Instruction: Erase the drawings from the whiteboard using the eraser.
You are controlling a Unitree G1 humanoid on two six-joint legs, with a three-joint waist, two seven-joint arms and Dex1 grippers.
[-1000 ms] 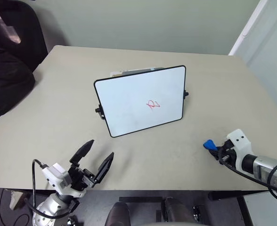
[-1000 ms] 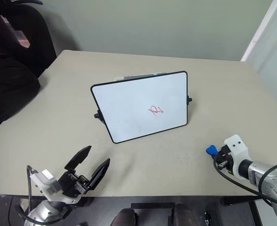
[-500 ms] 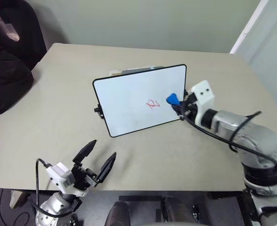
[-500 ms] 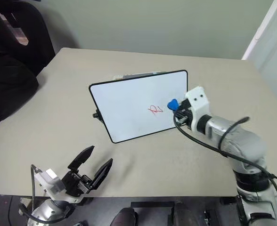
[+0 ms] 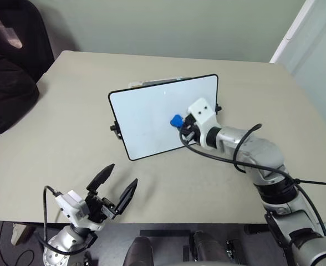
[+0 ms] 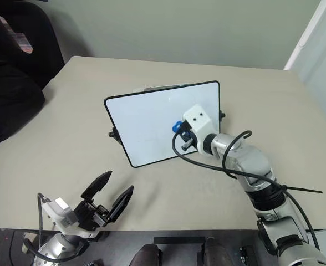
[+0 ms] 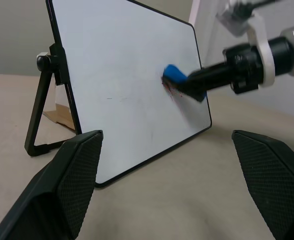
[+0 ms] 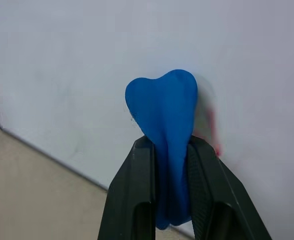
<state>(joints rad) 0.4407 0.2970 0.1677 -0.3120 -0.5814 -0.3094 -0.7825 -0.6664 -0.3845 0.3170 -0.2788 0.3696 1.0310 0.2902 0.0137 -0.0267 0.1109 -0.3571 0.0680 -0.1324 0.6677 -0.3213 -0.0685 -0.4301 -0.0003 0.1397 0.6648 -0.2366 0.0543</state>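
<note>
The whiteboard stands propped at a tilt in the middle of the table. My right gripper is shut on the blue eraser, whose tip presses against the board face. Of the drawings, a few red strokes peek out beside the eraser; the rest is covered by it. In the left wrist view the eraser sits on the board with a red trace just under it. My left gripper hangs open and empty at the table's front left edge, well short of the board.
A black chair with dark cloth stands at the table's far left corner. A flat pale object lies behind the board. A black cable loops off my right forearm over the table.
My right arm swung from the table's front right edge up and to the left, carrying the eraser onto the board over the red scribble. The left gripper stayed where it was.
</note>
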